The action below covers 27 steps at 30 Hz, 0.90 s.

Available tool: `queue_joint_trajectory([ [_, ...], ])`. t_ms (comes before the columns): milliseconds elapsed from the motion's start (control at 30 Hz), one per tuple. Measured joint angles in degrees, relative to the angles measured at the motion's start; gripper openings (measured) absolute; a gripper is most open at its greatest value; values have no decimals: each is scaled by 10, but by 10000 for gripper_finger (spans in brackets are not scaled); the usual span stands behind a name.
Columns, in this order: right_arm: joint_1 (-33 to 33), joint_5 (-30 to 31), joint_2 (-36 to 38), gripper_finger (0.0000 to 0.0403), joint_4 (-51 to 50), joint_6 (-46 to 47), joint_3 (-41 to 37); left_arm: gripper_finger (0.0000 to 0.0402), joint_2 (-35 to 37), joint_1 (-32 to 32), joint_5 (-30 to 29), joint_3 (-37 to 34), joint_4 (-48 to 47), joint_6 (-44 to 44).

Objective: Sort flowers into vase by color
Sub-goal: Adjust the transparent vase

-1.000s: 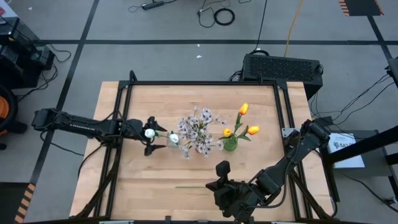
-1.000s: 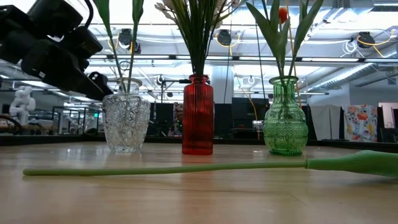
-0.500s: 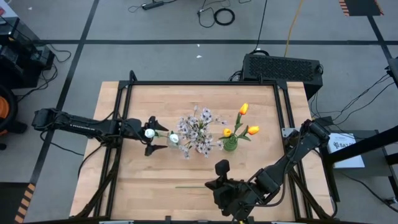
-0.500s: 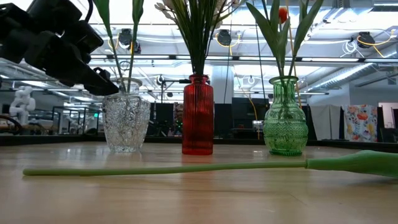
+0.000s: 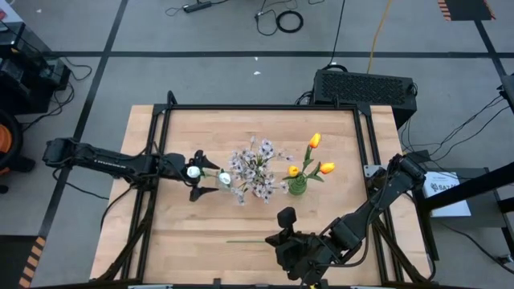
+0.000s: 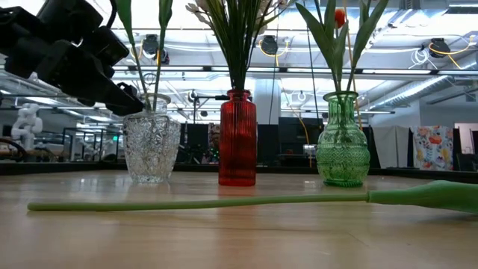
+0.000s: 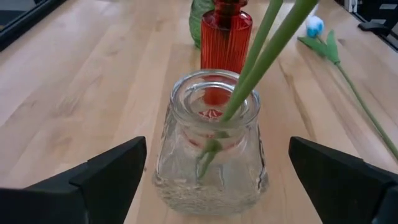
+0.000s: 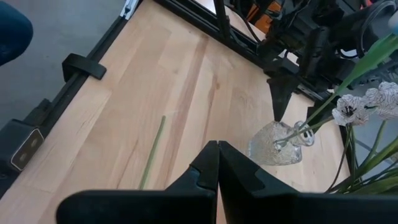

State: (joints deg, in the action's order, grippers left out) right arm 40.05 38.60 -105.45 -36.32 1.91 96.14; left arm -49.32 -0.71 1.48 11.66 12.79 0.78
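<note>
1. Near edge of the tabletop (image 5: 193,241): the right hand (image 8: 217,163), fingers pressed together and empty; beside it a loose stem (image 6: 202,202) lies flat, its pale-blue head (image 7: 314,25) toward the right edge.
2. Mid-tabletop, left to right: clear vase (image 6: 151,147) with two white tulips (image 5: 225,178); red vase (image 6: 238,137) with pink-white sprays (image 5: 255,167); green vase (image 6: 343,140) with orange tulips (image 5: 315,140).
3. The left hand (image 5: 201,173), fingers wide apart and empty, straddles the clear vase from the left edge side.

Three vases on the table: one clear glass vase (image 6: 151,148), one red vase (image 6: 237,138), one green vase (image 6: 343,142). Three orange tulips (image 5: 315,140), two white tulips (image 5: 193,170), and one loose stem (image 6: 202,202) lying flat.
</note>
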Motion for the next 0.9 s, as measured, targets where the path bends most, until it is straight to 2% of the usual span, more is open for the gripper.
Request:
queue_joint_trajectory([
  [900,0,0,0,0,-4,2,0,400,-51,0,-5,0,23,3],
])
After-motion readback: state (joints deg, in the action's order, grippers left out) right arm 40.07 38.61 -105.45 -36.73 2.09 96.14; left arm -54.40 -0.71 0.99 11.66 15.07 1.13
